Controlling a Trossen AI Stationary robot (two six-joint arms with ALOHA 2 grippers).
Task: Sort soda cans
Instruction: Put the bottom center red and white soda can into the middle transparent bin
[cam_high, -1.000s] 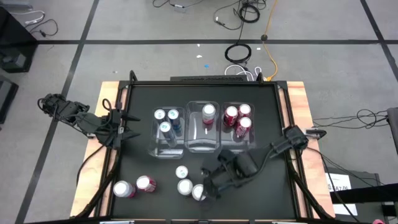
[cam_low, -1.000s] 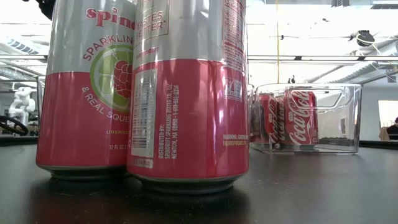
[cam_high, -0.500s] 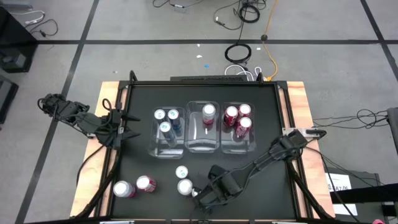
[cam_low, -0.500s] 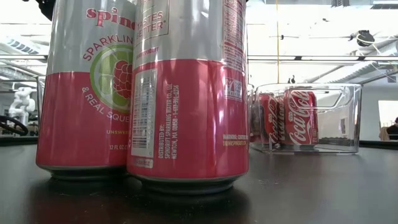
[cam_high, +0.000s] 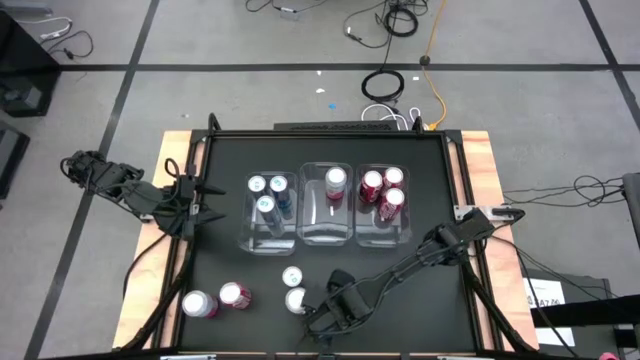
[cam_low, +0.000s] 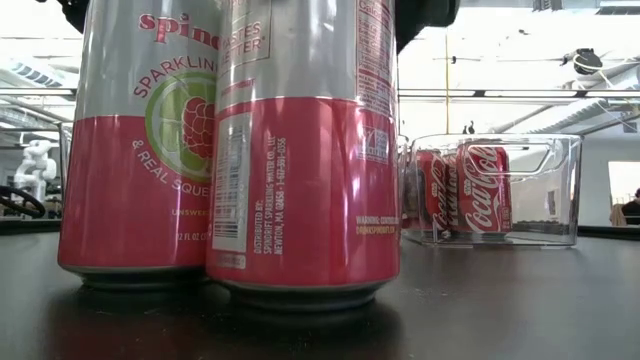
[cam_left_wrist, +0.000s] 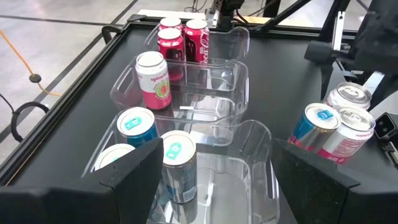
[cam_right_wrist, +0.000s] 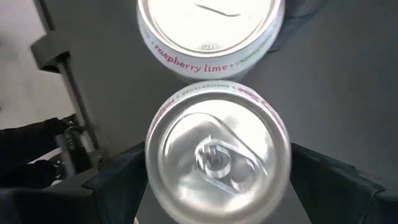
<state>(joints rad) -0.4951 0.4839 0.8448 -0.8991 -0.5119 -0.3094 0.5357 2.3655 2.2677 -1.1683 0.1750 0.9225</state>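
1. The right wrist view alone shows the right gripper (cam_right_wrist: 217, 180) with open fingers (cam_right_wrist: 115, 180) flanking the pink-sided, silver-topped soda can (cam_right_wrist: 217, 158) near the black bench's (cam_high: 225, 165) front edge.
2. The left gripper (cam_high: 212, 200) waits at the bench's left edge, fingers open.
3. Three clear plastic bins (cam_high: 327, 238) hold sorted cans.

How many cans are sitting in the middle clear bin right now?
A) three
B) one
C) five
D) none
B, because the high view shows just one pink can in the middle bin, while the bin to its left holds three teal cans and the bin to its right holds three red cans.
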